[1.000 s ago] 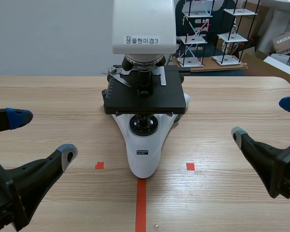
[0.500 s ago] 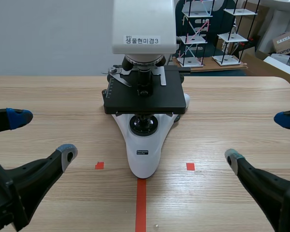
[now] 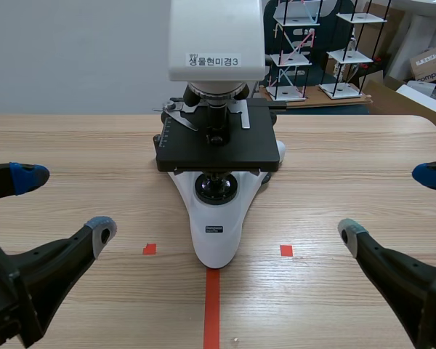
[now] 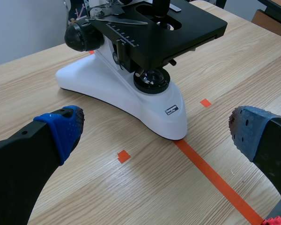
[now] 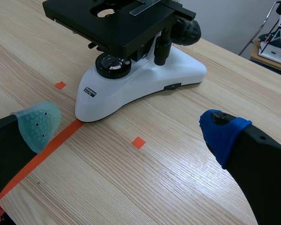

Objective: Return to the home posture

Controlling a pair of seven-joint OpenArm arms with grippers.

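Observation:
A white microscope (image 3: 216, 123) with a black stage (image 3: 216, 149) stands at the table's middle, its base (image 3: 216, 233) over the red tape line. My left gripper (image 3: 62, 207) hangs open at the near left, well apart from the microscope, holding nothing. My right gripper (image 3: 392, 207) is open at the near right, also empty. In the left wrist view the microscope (image 4: 131, 70) lies ahead of the open left gripper (image 4: 154, 136). The right wrist view shows the microscope (image 5: 131, 70) ahead of the open right gripper (image 5: 131, 129).
Wooden table (image 3: 349, 167) with small red tape squares either side of the base. Beyond the far edge stand wire-frame shelf models (image 3: 320, 51) and cardboard boxes (image 3: 429, 65).
My right gripper has drawn back and risen slightly toward the near right edge. The left gripper and the microscope have not moved.

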